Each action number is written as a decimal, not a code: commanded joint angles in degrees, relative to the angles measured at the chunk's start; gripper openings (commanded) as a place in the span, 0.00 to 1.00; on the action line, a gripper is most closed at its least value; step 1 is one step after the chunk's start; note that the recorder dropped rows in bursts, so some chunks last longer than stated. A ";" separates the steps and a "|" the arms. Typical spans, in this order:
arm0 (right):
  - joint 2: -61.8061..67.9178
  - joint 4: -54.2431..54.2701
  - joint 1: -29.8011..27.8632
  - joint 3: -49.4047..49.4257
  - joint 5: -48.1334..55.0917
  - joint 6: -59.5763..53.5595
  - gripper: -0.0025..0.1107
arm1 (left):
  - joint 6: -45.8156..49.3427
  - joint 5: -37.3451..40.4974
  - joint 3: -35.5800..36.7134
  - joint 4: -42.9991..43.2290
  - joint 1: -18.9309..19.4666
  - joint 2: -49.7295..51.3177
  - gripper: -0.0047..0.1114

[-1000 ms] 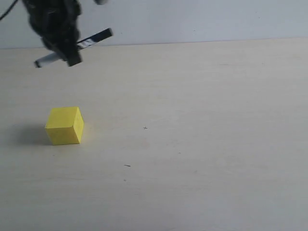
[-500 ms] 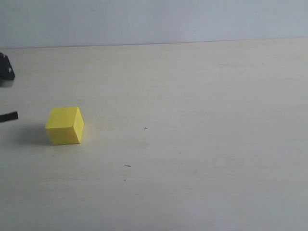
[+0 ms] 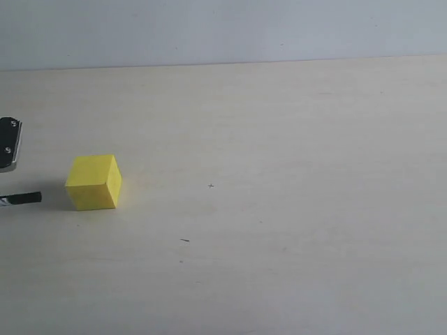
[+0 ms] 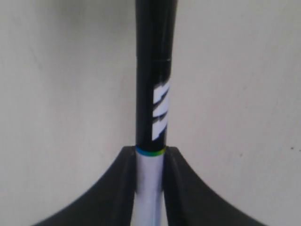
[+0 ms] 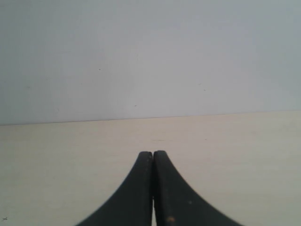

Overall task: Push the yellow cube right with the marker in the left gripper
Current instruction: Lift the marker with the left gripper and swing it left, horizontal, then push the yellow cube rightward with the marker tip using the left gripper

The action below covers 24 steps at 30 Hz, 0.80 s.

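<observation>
My left claw [image 4: 150, 155]: clamped on the marker [image 4: 151, 84], whose tip sits low, just left of the yellow cube [image 3: 94, 183], not touching. Step: approach. Next, I judge: slide right along the surface [image 3: 279, 209], meeting the cube squarely.

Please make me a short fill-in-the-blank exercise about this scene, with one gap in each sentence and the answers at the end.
1. The slim marker with black cap and white barrel sits ____ the two fingers of the black left gripper.
2. In the exterior view, its black end lies to the ____ of the small yellow matte cube.
3. The marker does ____ touch the cube.
4. The black right gripper is ____ and holds nothing.
Missing words: between; left; not; shut.
</observation>
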 commanded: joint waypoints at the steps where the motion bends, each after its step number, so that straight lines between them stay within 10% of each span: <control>1: -0.27 -0.09 0.05 0.26 -0.27 -0.15 0.02 | 9.14 -6.06 0.23 -6.19 0.10 0.22 0.04; 24: -0.27 -0.09 0.05 0.26 -0.27 -0.25 0.02 | 14.40 -3.41 -7.98 -12.40 -2.98 8.40 0.04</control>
